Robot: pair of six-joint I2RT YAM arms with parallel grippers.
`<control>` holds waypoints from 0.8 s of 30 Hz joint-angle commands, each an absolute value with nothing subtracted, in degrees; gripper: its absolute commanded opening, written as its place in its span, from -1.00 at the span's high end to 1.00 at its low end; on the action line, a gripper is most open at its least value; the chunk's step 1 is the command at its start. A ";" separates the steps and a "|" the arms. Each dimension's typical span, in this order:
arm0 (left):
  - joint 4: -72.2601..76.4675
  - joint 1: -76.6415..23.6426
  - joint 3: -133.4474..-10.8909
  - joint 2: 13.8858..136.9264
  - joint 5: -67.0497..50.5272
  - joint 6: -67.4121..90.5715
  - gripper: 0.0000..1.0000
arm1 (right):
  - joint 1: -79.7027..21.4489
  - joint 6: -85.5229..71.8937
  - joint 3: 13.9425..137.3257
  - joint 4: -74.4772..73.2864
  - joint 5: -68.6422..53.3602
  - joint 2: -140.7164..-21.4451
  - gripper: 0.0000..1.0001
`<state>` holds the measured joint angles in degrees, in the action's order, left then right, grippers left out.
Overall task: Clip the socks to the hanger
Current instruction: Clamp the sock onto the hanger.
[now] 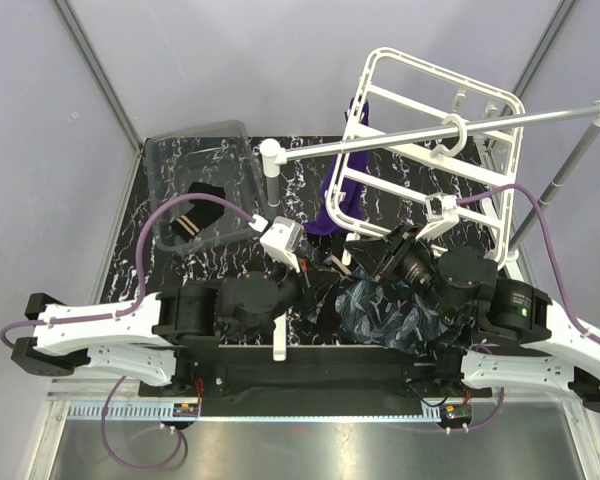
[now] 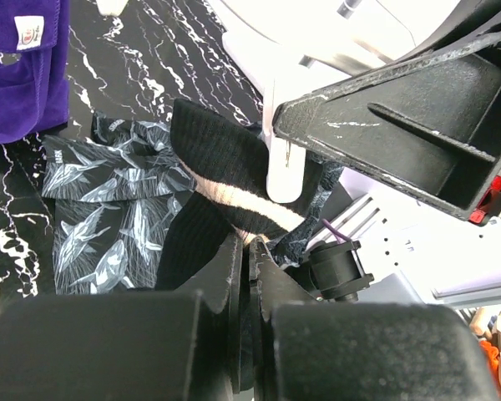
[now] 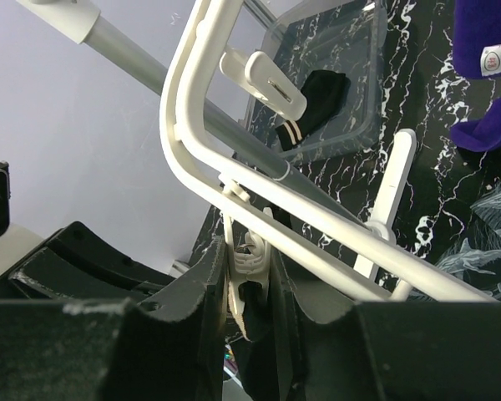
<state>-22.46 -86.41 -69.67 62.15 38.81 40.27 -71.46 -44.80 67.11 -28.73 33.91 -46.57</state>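
Over black marbled table [image 2: 134, 58], got striped sock [image 2: 217, 167] pinched in left gripper [image 2: 250, 259], touching the clip [image 3: 249, 259] squeezed by right gripper [image 3: 247, 284] on the hanger [image 3: 342, 238], so probably just needs feeding in.

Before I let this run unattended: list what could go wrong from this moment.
The left claw pinches just a fold of the black sock; it could slip out before it is clipped. The right claw squeezes a clip dangling from the hanger, which merely hooks over the rod; a pull might swing or unhook it.
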 commanded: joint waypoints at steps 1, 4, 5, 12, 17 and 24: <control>-18.20 -86.66 -72.42 62.93 38.41 39.29 1.00 | -71.19 -45.88 66.36 -25.84 33.93 -45.27 0.49; -17.32 -86.66 -71.98 62.93 37.97 38.94 1.00 | -71.19 -45.88 65.92 -25.75 33.75 -44.30 0.09; -17.14 -86.66 -72.07 62.93 37.88 38.76 1.00 | -71.28 -45.97 65.92 -25.93 33.92 -44.12 0.07; -17.05 -86.66 -71.55 62.67 37.09 37.53 0.56 | -71.19 -46.49 66.09 -28.56 35.42 -41.67 -0.25; -18.02 -86.57 -68.30 59.86 38.49 37.00 -0.11 | -71.28 -47.28 65.65 -32.69 38.31 -38.50 -0.31; -17.67 -86.31 -62.67 53.80 39.90 33.06 -0.20 | -71.19 -48.69 65.12 -39.09 41.83 -32.18 -0.32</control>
